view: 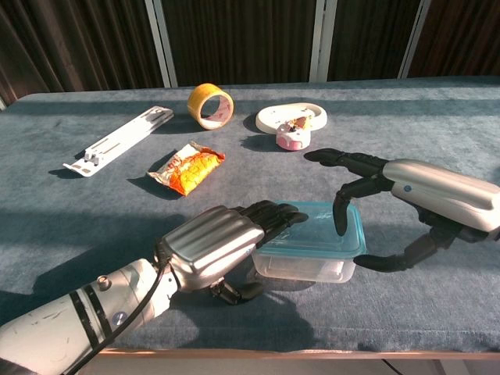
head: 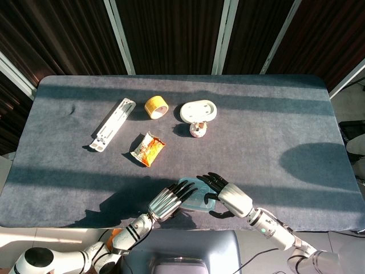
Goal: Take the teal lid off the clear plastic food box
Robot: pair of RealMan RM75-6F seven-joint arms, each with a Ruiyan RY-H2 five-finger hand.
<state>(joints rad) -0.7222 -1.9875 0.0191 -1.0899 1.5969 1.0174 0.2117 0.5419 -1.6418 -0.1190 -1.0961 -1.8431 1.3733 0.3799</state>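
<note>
**Both hands at the food box on the near edge of the tabletop**

The clear plastic food box (view: 306,263) sits at the near edge of the grey tabletop (view: 437,141), at about 6 o'clock in the head view, with the teal lid (view: 322,231) on it. In the chest view the lid looks slightly raised at its near right corner, though whether it has come free of the box cannot be told.

The left hand (view: 223,244) lies against the box's left side at 9 o'clock from it, fingers (view: 269,212) stretched over the lid's left edge and the thumb tucked low beside the box wall; it grasps the box. The right hand (view: 406,199) is at 3 o'clock from the box, fingers spread: the tip of one finger (view: 341,215) comes down onto the lid's right edge, the thumb reaches in low by the box's right wall. Whether it truly pinches the lid cannot be told.

Further out, at 11 o'clock from the box, lies an orange snack packet (view: 190,168). Beyond it, at 10 o'clock, a white plastic strip (view: 119,140) lies aslant. At 12 o'clock stands a small pink cup (view: 293,133), touching or just before a white oval dish (view: 291,116). A roll of yellow tape (view: 210,105) stands at 11 o'clock, near the far side.
</note>
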